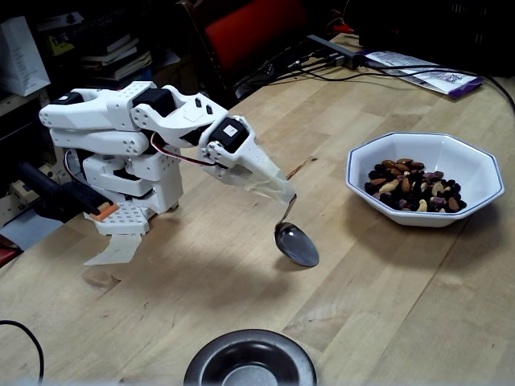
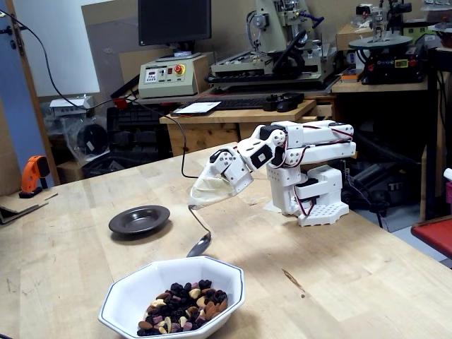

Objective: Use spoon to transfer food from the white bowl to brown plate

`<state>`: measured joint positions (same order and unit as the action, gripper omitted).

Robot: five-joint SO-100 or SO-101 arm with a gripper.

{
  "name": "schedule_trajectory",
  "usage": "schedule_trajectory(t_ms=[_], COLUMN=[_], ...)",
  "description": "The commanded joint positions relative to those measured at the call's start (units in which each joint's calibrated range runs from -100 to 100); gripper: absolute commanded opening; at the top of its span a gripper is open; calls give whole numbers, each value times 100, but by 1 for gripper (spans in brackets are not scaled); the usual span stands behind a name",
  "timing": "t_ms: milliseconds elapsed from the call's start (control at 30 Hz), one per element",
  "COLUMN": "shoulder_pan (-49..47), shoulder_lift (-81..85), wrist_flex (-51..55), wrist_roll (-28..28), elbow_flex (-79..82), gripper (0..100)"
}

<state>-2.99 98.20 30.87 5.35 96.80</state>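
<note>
The bench (image 1: pixel 378 314) is pale butcher-block wood with a dark knot (image 2: pixel 294 280) in its surface, and a black cable (image 1: pixel 20 342) loops over its near left corner in a fixed view. In that same view a red-backed chair (image 1: pixel 253 32) stands behind it, with papers (image 1: pixel 418 72) lying at the far right edge. In the other fixed view an orange drill (image 2: pixel 30 175) sits at the left, while a second wooden table behind carries a monitor (image 2: pixel 174 21), a control box with a red button (image 2: pixel 169 74), a white sheet of paper (image 2: pixel 198 107) and a grey machine (image 2: pixel 282 42).
</note>
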Motion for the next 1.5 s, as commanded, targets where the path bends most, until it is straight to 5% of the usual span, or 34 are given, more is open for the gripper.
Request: schedule_trajectory(t_ms=[0,1467], shoulder_pan=[18,-27], shoulder_lift=[43,35], wrist_flex=[-83,-75], wrist_roll=[-20,-20], elbow_flex=[-229,-282], gripper=[4,4])
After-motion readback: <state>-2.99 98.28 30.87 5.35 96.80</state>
